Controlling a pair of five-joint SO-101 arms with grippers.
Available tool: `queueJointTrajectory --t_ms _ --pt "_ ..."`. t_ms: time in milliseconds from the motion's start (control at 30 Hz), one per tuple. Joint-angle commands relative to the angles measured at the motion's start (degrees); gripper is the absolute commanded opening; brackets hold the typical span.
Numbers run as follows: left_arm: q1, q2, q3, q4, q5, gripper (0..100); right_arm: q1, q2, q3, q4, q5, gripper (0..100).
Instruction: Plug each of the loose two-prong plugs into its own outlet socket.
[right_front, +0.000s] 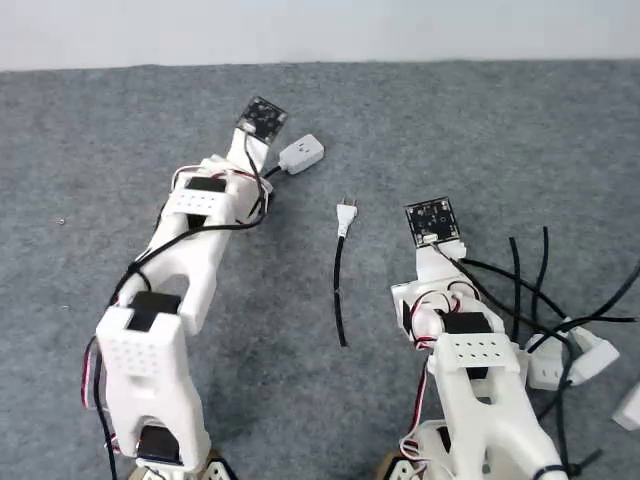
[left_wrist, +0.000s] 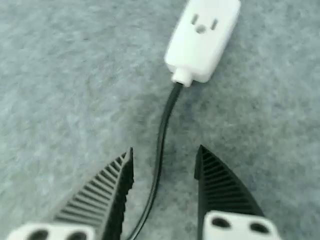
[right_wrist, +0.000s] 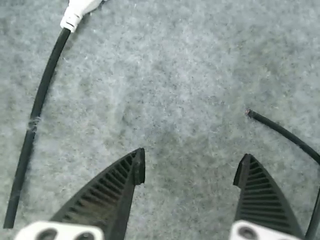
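A white outlet socket (right_front: 300, 153) lies at the far middle of the grey carpet, and its black cord (left_wrist: 161, 140) runs back between the fingers of my left gripper (left_wrist: 165, 152). That gripper is open and hovers just behind the socket (left_wrist: 202, 37), straddling the cord without closing on it. A loose two-prong plug (right_front: 346, 214) with a short black cable (right_front: 338, 290) lies in the middle, between the two arms. My right gripper (right_wrist: 192, 155) is open over bare carpet, with the plug's white end (right_wrist: 80, 10) and cable (right_wrist: 40, 110) off to one side.
More white sockets (right_front: 545, 368) with tangled black cords (right_front: 520, 280) sit beside the right arm's base at the right edge. A loose cord end (right_wrist: 280, 132) lies near my right gripper. A pale wall borders the far edge of the carpet.
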Motion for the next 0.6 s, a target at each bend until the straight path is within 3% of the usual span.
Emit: queueJointTrajectory --t_ms 0,233,433,567 --pt "0.79 2.64 -5.58 0.53 -2.2 19 -0.48 -1.36 -0.44 -1.27 -0.09 28.4" --pt "1.14 11.34 -13.58 0.62 -2.29 18 -0.57 -1.36 -0.44 -1.19 -0.09 28.4" --pt "0.88 17.67 -19.56 0.44 -2.29 1 -0.57 -1.36 -0.35 -1.19 -0.09 28.4" --pt "0.09 20.22 -22.2 0.7 -2.11 1 -0.57 -1.36 -0.35 -1.19 -0.09 28.4"
